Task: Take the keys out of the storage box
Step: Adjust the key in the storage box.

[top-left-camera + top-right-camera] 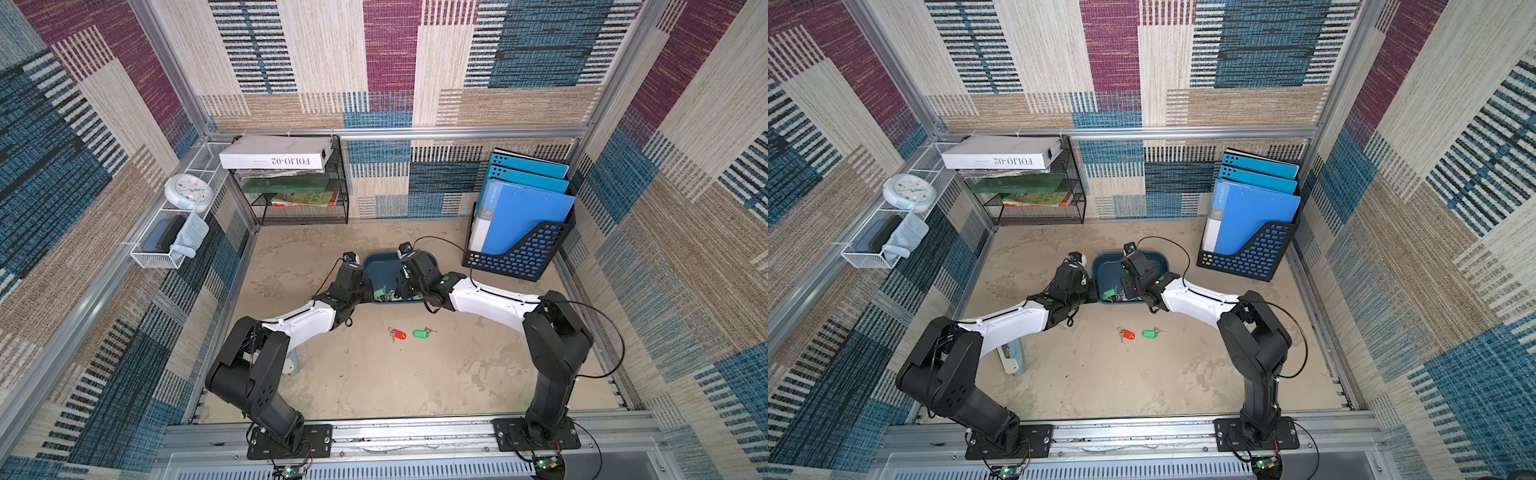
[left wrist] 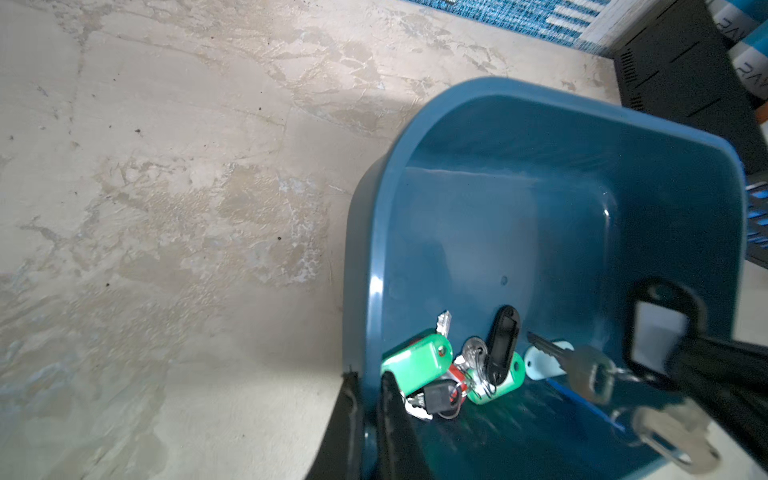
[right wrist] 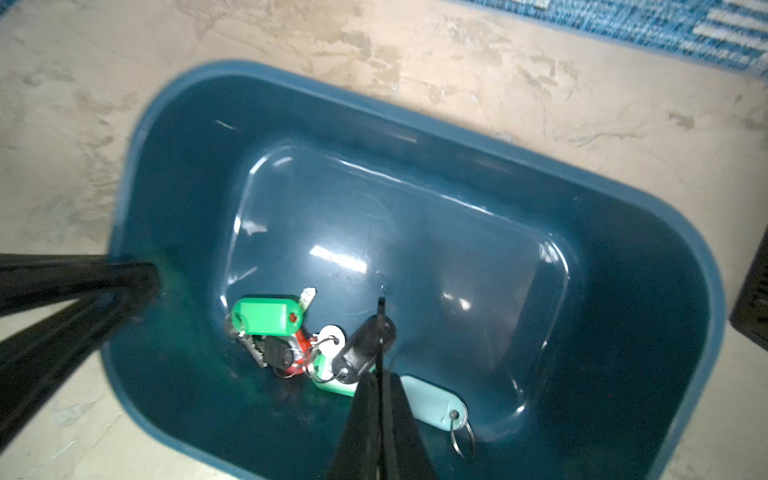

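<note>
Both top views hang high above the front rail (image 1: 415,432) and look steeply down toward the back wall (image 1: 374,62), far enough off to take in the whole floor (image 1: 374,374). They share nearly all of it. The storage box (image 1: 376,262) lies near mid-frame in both top views, set a little further left in a top view (image 1: 1108,266). The left wrist camera sits close behind the left gripper (image 2: 370,415), looking along it at the box's side wall and the bare floor. The right wrist camera looks almost straight down past the right gripper (image 3: 380,357) into the box. Both wrist views share the box's inside and the keys (image 2: 457,374) there.
</note>
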### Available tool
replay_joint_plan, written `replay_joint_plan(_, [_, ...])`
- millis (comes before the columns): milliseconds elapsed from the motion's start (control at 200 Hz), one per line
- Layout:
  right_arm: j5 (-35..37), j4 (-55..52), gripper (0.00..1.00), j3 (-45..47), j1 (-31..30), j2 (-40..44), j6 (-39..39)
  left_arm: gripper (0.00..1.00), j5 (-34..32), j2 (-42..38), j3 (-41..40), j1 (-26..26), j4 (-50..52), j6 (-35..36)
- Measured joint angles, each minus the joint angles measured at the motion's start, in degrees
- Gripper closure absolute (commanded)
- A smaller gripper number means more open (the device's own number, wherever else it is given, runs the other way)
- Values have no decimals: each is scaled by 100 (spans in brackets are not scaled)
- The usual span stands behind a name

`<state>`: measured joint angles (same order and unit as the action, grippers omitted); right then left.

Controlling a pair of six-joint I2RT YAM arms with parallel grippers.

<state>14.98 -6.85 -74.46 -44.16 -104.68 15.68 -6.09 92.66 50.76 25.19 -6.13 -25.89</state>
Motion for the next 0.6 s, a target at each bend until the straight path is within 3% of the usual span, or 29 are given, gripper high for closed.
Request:
replay_joint_plan(331, [-142, 341, 100, -55, 33, 105, -74, 100, 138, 181, 479, -13, 901, -240])
replay_joint_plan(601, [-151, 321, 94, -522, 304, -839, 42, 100, 509, 79, 323, -11, 984, -387])
